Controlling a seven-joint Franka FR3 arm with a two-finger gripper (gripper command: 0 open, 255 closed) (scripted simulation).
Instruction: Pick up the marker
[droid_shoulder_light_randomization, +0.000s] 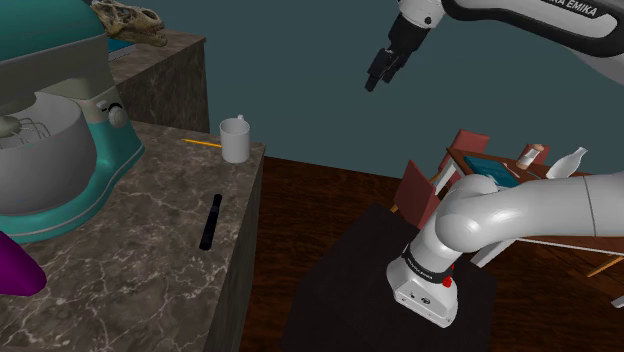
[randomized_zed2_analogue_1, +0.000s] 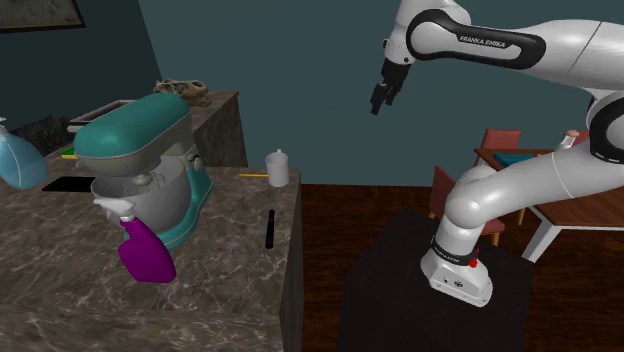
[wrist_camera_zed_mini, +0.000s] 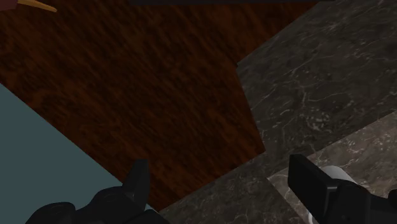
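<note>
Two fingers (wrist_camera_zed_mini: 137, 181) spread apart, the empty pincer (droid_shoulder_light_randomization: 385, 68) hangs high, well apart from the black marker (droid_shoulder_light_randomization: 211, 221) on the counter (droid_shoulder_light_randomization: 150, 255) below, a white mug (wrist_camera_zed_mini: 336, 173) half hidden behind one finger.

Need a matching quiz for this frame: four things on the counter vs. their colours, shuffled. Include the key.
Things:
1. marker
2. mug
3. stand mixer
4. spray bottle

Colours:
A. purple
B. black
C. teal
D. white

Pairs: 1-B, 2-D, 3-C, 4-A.
</note>
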